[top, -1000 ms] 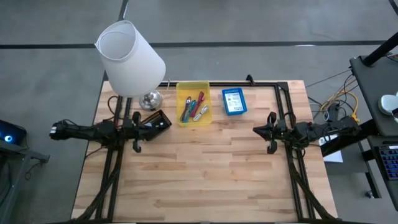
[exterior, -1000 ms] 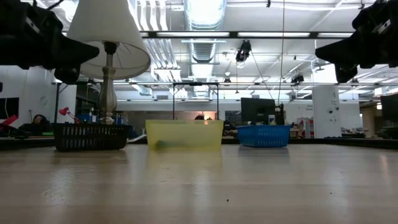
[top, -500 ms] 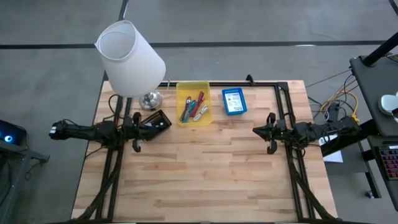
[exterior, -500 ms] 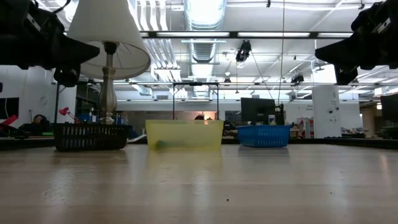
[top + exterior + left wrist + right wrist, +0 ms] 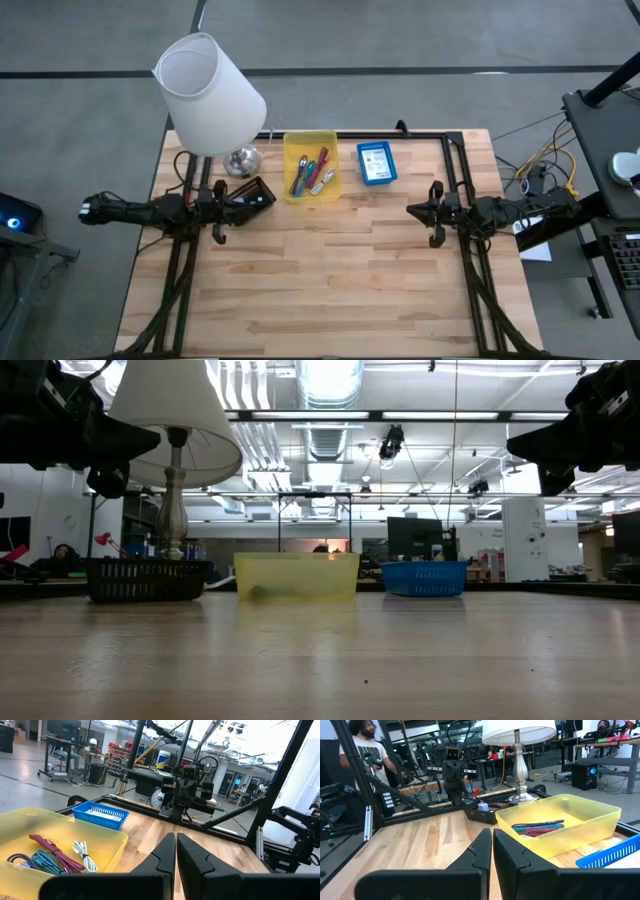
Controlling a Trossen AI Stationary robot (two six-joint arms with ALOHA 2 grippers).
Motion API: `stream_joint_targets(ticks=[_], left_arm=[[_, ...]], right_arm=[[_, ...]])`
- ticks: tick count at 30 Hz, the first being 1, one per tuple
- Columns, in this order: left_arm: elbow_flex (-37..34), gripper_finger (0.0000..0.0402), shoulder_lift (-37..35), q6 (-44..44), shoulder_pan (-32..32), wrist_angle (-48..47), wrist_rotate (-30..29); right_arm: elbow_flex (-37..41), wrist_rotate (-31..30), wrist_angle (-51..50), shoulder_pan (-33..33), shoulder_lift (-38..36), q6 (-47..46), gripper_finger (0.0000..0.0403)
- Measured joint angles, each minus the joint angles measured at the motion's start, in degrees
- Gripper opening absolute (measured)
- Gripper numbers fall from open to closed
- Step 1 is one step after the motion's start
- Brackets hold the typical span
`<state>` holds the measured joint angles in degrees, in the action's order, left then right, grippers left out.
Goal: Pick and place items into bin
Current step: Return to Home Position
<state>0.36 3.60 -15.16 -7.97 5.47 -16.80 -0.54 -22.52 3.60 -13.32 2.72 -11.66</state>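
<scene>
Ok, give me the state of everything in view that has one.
Left gripper: jaws shut, empty, raised.
Right gripper: jaws shut, empty, raised.
Yellow bin: upright, holding the items.
Blue bin: upright, white box inside.
Lamp: standing upright.
Black basket: upright on the table.

The left arm point(image 5: 150, 210) lies folded low over the left edge of the table point(image 5: 330, 280), stretched level toward the table's middle. The left gripper point(image 5: 176, 852) points across the table, raised clear of its top, with its two dark fingers point(image 5: 161, 860) pressed together and nothing between them. The right arm point(image 5: 505, 210) mirrors this pose over the table's right edge. The right gripper point(image 5: 492, 847) also faces the table's middle, lifted off the table, its fingers closed flat on each other and empty.
</scene>
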Motion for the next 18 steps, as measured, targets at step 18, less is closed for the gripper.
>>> stream_joint_targets(ticks=[18], left_arm=[[-0.07, 0.0, 0.61, -0.02, 0.0, 0.05, 0.07]], right_arm=[[0.0, 0.0, 0.0, 0.0, 0.0, 0.06, 0.0009]])
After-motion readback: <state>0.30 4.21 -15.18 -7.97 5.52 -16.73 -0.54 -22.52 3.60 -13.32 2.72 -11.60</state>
